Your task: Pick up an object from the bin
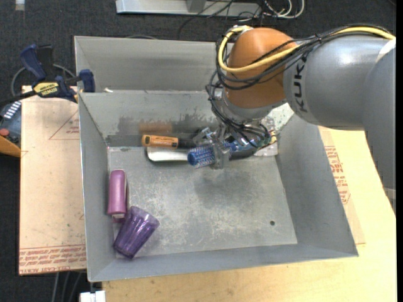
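Several items in bin (pixel 242 203), purple cup (pixel 133 231) btm-left

Bin (pixel 94 187) holds: one purple cup (pixel 134 231), one pink cylinder (pixel 117 194), one orange-handled tool (pixel 159 141), one brush (pixel 173 156) with white handle and blue bristles, one blue-and-white item (pixel 242 145), partly hidden.

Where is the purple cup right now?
In the camera view, the purple cup lies in the bin's lower-left corner, right beside the pink cylinder, far from the gripper.
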Controlling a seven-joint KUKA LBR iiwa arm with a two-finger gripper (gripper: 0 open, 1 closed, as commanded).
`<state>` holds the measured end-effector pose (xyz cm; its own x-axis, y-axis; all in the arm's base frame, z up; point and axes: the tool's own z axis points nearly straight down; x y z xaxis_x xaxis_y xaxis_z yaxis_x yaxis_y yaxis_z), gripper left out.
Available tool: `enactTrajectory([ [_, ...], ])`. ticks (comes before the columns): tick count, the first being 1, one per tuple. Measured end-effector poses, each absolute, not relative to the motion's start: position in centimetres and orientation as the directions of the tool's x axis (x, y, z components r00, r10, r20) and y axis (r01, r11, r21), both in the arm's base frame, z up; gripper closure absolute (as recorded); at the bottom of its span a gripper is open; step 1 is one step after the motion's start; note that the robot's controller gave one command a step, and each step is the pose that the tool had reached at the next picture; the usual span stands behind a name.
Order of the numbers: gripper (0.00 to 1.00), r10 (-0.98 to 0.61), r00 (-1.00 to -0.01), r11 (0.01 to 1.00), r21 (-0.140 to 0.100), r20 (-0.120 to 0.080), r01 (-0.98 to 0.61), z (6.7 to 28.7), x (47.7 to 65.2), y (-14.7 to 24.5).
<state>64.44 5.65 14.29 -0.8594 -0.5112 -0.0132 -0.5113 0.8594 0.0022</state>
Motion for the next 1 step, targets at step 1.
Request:
enactTrajectory([
  [1, 1.0, -0.507, -0.862, 0.862, 0.005, -0.008, -0.507, 20.14, 64.06, 5.05],
])
